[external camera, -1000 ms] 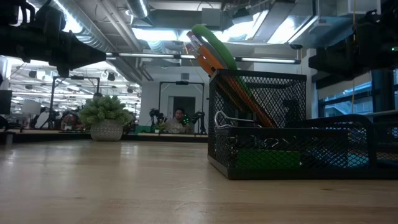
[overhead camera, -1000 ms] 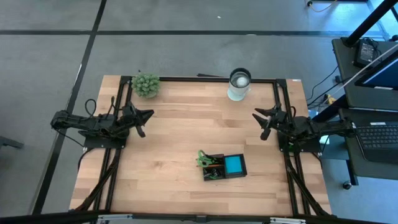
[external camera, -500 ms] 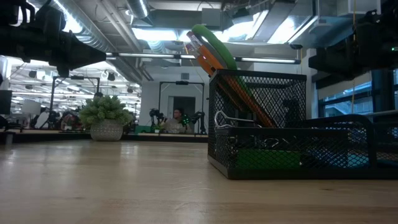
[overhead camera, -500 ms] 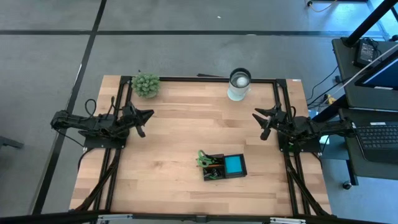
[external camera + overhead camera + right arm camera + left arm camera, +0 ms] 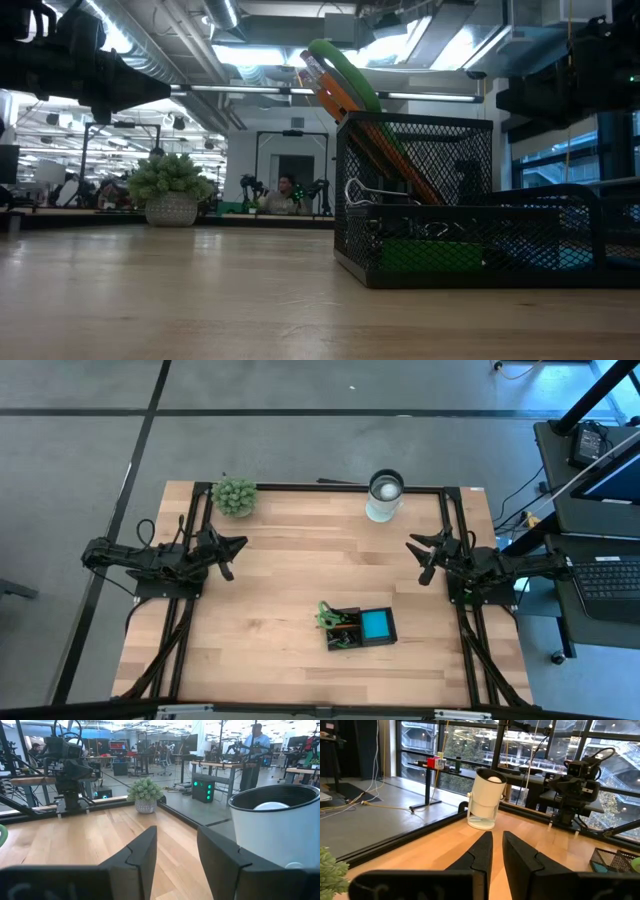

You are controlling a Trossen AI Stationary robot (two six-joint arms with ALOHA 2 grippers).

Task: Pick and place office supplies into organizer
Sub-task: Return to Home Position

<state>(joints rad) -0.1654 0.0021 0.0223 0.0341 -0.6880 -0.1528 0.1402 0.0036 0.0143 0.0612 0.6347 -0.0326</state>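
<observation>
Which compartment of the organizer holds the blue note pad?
The low compartment nearer the right arm, with the blue note pad flat inside; the taller compartment holds green-handled scissors and pencils.

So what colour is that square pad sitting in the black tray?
The pad is bright blue; the high view shows it best.

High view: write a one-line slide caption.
Left claw and right claw wait at the table's sides; organizer holds blue pad, scissors.
</observation>
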